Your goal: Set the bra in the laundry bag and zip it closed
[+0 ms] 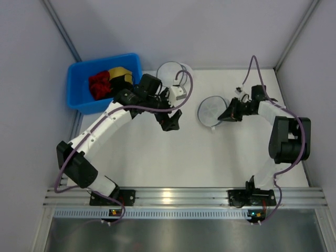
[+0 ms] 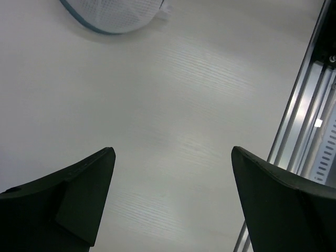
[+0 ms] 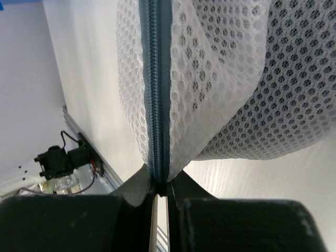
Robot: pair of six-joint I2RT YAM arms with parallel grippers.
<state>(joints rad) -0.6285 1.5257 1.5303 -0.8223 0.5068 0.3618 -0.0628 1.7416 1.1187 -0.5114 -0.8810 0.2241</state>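
Note:
The laundry bag [image 1: 209, 109] is a round grey-white mesh pouch with a dark rim, right of the table's centre. My right gripper [image 1: 221, 116] is shut on its edge. In the right wrist view the closed blue-grey zip [image 3: 157, 94] runs straight down into the shut gripper [image 3: 161, 184], with mesh bulging on both sides [image 3: 236, 79]. The bra is not visible. The mesh holes look dark, but I cannot tell what is inside. My left gripper [image 1: 169, 123] is open and empty over bare table [image 2: 173, 152], left of the bag. The bag's edge shows in the left wrist view [image 2: 113, 16].
A blue bin [image 1: 79, 102] at the back left holds a red garment [image 1: 98, 85] and a yellow-and-black garment [image 1: 119, 74]. A whiter round mesh case [image 1: 170, 72] lies at the back centre behind the left arm. A metal rail [image 1: 173, 197] runs along the near edge.

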